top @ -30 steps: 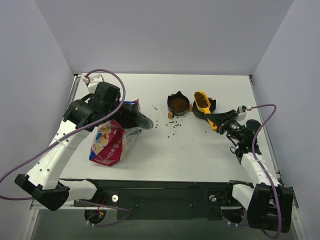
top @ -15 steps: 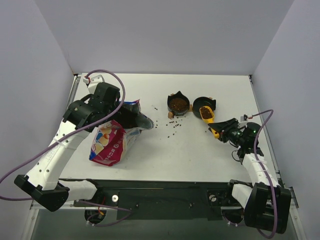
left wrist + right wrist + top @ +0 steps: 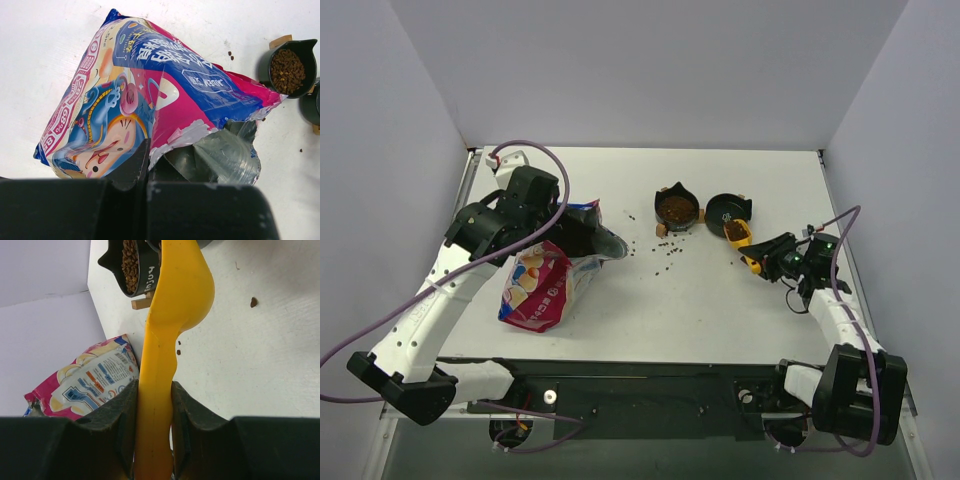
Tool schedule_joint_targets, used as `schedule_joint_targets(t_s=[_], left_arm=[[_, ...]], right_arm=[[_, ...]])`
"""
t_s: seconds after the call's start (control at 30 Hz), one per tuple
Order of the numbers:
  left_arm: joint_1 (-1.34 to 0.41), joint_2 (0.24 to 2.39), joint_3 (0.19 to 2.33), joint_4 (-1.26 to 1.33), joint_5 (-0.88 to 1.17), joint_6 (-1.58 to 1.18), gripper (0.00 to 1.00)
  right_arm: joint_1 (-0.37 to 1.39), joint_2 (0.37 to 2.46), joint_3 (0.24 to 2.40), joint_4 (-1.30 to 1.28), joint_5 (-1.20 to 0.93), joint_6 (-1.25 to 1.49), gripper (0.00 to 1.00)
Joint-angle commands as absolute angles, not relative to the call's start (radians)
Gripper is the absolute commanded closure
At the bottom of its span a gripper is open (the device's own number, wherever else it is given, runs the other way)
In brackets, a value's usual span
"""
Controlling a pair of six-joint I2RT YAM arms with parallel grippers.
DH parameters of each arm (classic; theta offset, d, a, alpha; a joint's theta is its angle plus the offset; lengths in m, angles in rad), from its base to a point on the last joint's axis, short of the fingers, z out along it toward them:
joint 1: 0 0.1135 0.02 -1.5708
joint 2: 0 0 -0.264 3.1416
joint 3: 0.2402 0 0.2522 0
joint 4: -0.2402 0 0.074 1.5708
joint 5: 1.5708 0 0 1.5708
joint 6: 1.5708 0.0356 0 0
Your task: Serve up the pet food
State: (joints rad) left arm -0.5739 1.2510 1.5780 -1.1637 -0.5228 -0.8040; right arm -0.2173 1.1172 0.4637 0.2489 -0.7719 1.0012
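Carrying a loaded scoop to the bowls is the step in hand, by my reading.

Right gripper (image 3: 154,392): closed narrow on the handle of the yellow scoop (image 3: 742,242), one finger on each side of it in the wrist view. The cup of the scoop holds kibble (image 3: 737,230) and sits at the near rim of the second bowl (image 3: 728,207). I cannot tell whether it touches the rim.

Filled bowl (image 3: 676,208): brown pellets nearly to the rim. The second bowl looks dark inside from above, with no kibble discernible.

Left gripper (image 3: 146,165): fully closed, pinching the torn top edge of the pet food bag (image 3: 150,95). The bag stands upright at the left of the table, well apart from the bowls. Its mouth is turned toward them, with the silver lining showing.

Next move, as a judgement: bring the cup squarely over the second bowl, then roll the wrist to tip. The bowl is small and the pellets are free-running, so the cup should be centred before it tilts. The pour should be slow.

Surface: white table (image 3: 720,310), matte and faintly textured. Loose pellets (image 3: 660,250) are scattered between the bag and the filled bowl, and a few more show near the scoop in the right wrist view.

Room: plain pale walls (image 3: 650,70) enclose the far side and both flanks. A black rail runs along the near edge by the arm bases.
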Motion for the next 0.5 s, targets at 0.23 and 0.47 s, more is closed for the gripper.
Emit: schedule_joint_targets(t_s=[0.23,0.47], left_arm=[[-0.572,1.198,1.605,-0.960,-0.505,-0.831,1.00],[-0.571,1.197,1.600,-0.959,-0.503,-0.831,1.00]], right_arm=[[-0.219,1.229,0.666,-0.041,-0.698,0.913,1.00],[-0.207,1.287,0.833,-0.312,-0.631,0.900,1.00]])
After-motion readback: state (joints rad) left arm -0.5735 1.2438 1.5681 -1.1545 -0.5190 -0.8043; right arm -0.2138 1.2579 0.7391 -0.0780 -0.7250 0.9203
